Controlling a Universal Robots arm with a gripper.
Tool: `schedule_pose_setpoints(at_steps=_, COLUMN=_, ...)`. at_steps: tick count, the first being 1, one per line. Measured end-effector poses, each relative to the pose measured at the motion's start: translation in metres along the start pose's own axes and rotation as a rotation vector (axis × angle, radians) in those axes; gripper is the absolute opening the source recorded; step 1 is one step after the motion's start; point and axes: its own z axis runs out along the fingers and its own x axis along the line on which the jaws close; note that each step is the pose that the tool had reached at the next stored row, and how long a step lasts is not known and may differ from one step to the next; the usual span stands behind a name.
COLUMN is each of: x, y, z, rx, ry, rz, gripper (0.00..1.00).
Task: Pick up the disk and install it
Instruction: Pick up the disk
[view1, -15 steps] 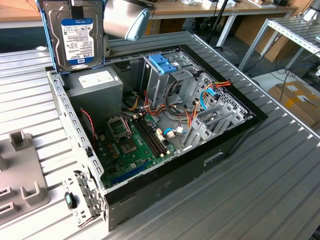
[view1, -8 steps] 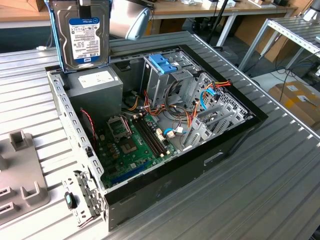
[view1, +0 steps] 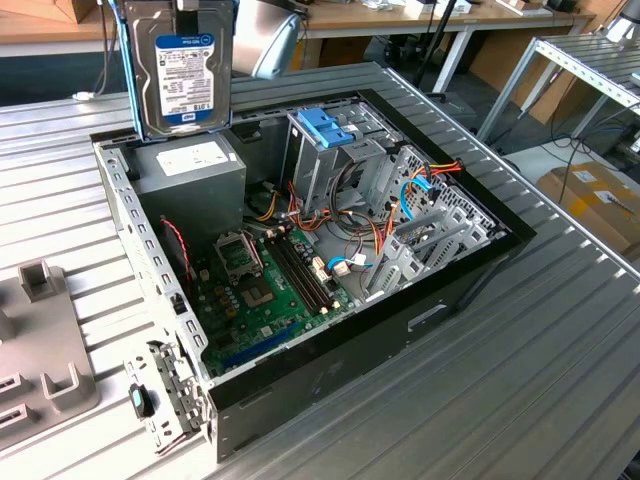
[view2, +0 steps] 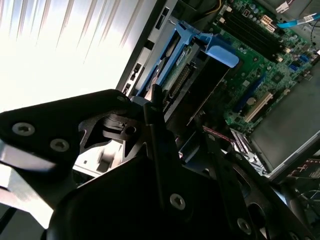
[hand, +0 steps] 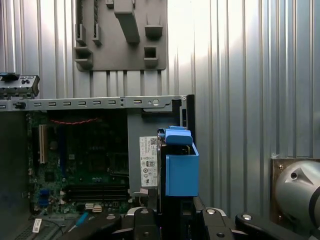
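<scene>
Above the grey power supply (view1: 195, 170), at one corner of the open computer case (view1: 350, 370), we logged the disk (view1: 181, 70) hanging upright, label facing the exterior camera, clear of everything below. In the first wrist view the gripper (hand: 175, 217) was clamped on the disk's light-blue carrier rail (hand: 181, 167), seen edge-on. We judged the pick-up done and the install step in hand, drive not seated. The drive cage (view1: 335, 165) with its blue latch (view1: 325, 125) stood well apart, toward the exterior view's right. Seating, in our judgement, would call for squaring the rails to the cage bay, clear of loose cables (view1: 375, 240).
</scene>
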Motion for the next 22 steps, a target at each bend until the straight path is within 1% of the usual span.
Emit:
schedule_pose_setpoints(at_steps=10, x=-0.0018, y=-0.0153, z=0.0002, rx=0.0000, ry=0.0001, rz=0.000, gripper=0.35)
schedule_pose_setpoints(at_steps=12, x=-0.0022, y=-0.0193, z=0.0002, rx=0.0000, ry=0.0001, rz=0.000, gripper=0.35)
schedule_pose_setpoints(at_steps=22, x=-0.0036, y=-0.0353, z=0.0004, rx=0.0000, ry=0.0002, rz=0.000, gripper=0.35)
